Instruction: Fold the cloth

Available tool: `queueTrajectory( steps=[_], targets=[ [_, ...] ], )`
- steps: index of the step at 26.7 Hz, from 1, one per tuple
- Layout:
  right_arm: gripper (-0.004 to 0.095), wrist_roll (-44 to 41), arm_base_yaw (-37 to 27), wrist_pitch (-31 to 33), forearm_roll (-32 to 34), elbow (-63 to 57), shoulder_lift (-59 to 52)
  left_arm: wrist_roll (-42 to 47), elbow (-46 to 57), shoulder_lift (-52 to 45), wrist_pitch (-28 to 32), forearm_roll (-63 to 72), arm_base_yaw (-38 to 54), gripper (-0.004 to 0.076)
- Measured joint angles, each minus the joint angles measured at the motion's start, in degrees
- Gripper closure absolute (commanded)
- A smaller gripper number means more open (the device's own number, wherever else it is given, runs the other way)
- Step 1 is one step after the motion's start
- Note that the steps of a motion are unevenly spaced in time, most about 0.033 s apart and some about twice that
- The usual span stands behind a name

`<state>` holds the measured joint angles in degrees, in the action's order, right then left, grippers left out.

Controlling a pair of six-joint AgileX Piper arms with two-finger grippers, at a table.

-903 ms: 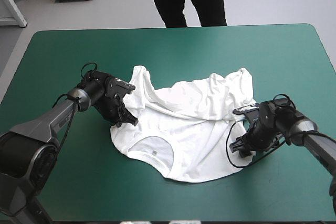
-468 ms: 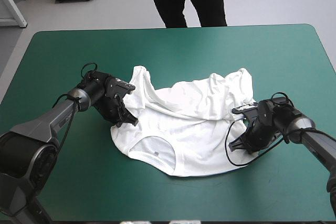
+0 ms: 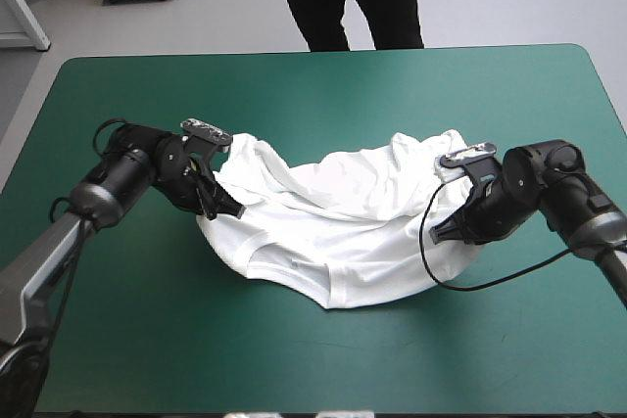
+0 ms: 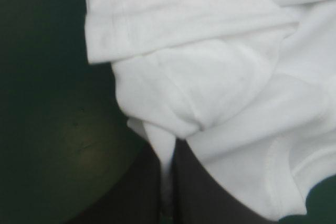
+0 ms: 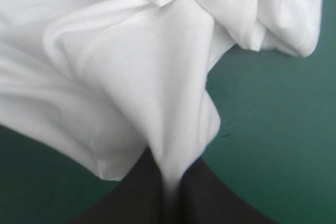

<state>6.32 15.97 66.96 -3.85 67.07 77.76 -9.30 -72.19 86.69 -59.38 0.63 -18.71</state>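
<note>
T-shirt point(image 3: 333, 232) is being held crumpled near the table point(image 3: 323, 85) middle | left side is being pinched by left gripper point(image 3: 231, 209), fingers nearly closed on fabric | right gripper point(image 3: 440, 231), same deal on right side

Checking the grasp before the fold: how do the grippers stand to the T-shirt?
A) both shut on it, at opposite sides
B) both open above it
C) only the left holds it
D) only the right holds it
A: in the wrist views the left gripper and the right gripper each pinch white fabric of the T-shirt.
</note>
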Motion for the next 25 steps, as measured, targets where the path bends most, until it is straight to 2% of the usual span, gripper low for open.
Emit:
queueTrajectory(
  steps=[7,11,18,22,25],
  targets=[
    [0.0925,-1.67,0.00,4.04,0.40,11.83,-5.91,0.26,-5.15,-13.25,-1.85,0.00,0.00,0.0733],
    [0.0925,-2.72,0.00,4.63,0.40,20.52,-9.28,0.37,-14.25,-17.58,-1.76,0.06,0.00,0.0733],
    [0.0925,-3.66,0.00,4.58,-0.04,38.13,-11.55,-1.79,-31.93,-19.10,-0.63,3.30,0.00,0.0733],
    [0.0925,-2.56,0.00,0.98,-2.97,48.70,-11.75,-5.90,-43.34,-19.19,1.20,8.98,0.00,0.0733],
    [0.0925,-0.39,0.00,-5.59,-4.82,56.58,-11.75,-10.91,-53.18,-19.66,6.16,15.28,0.00,0.0733]
  ],
)
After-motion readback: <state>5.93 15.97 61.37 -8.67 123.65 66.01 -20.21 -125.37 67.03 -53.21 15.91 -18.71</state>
